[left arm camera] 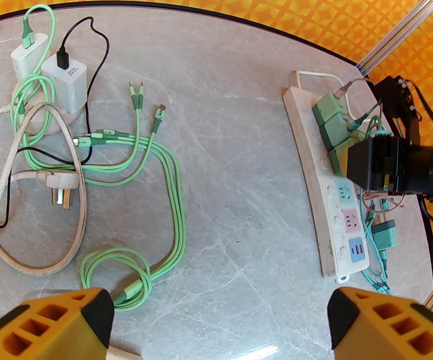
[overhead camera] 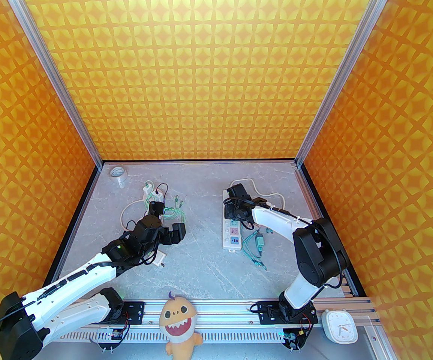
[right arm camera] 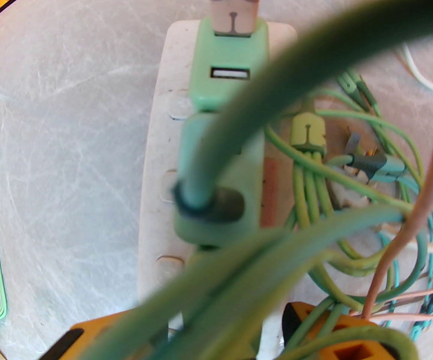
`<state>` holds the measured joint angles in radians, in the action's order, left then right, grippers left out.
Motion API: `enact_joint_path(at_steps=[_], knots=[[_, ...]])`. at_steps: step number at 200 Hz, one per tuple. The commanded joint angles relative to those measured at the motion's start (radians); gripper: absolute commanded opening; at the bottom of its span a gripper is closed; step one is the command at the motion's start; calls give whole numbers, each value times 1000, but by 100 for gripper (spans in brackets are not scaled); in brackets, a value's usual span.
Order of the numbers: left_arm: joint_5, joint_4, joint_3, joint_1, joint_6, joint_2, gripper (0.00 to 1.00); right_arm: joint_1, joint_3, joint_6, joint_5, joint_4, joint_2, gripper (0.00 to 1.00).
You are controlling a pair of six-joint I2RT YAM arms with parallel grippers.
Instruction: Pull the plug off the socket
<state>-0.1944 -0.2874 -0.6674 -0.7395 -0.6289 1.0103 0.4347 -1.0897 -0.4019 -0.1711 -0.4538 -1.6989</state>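
The socket (overhead camera: 231,240) (left arm camera: 345,219) (right arm camera: 156,156) is a long white strip lying right of centre, with pastel faces free at its near end. Three green plugs stand in a row at its far end: the far plug (left arm camera: 325,109) (right arm camera: 231,69), the middle plug (left arm camera: 338,135) (right arm camera: 238,216), and a nearer one (left arm camera: 337,161) half hidden. My right gripper (overhead camera: 235,212) (left arm camera: 373,167) (right arm camera: 216,336) hovers over that nearer plug, orange fingers (right arm camera: 100,336) apart on either side. Thick green cables hide any contact. My left gripper (overhead camera: 167,219) (left arm camera: 220,324) hangs wide open over bare table.
A loose green adapter (overhead camera: 260,243) (left arm camera: 385,234) and tangled teal and pink cables lie right of the strip. On the left are two white chargers (left arm camera: 66,84), a white three-pin plug (left arm camera: 60,186) and looped green cables (left arm camera: 171,186). A tape roll (overhead camera: 119,173) sits far left.
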Motion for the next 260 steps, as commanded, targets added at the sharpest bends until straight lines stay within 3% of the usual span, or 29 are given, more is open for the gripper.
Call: enact_joint_path(at_steps=[1,54,74,109,132,189,233,244,260], knots=[[14,-13,2,3,-7,10,99,-8,-42,50,-31,29,-31,53],[31,38,24,3,-29,14,99,-7,-60,100,86,54,-67,29],[68,103,47,3,-55,25,100,18,-64,102,125,61,-63,29],[147,260,82,3,-122,89,91,82,-86,90,148,56,-48,30],[202,372,82,3,-174,210,86,124,-90,72,174,59,-41,30],[254,530,-15,5,-226,472,68,150,-77,42,178,64,-27,31],[340,655,-92,18,-263,679,49,150,-67,36,174,67,-24,30],[362,698,-100,20,-277,721,39,150,-65,36,175,66,-24,30],[378,723,-121,22,-290,767,38,151,-65,35,174,66,-20,30]])
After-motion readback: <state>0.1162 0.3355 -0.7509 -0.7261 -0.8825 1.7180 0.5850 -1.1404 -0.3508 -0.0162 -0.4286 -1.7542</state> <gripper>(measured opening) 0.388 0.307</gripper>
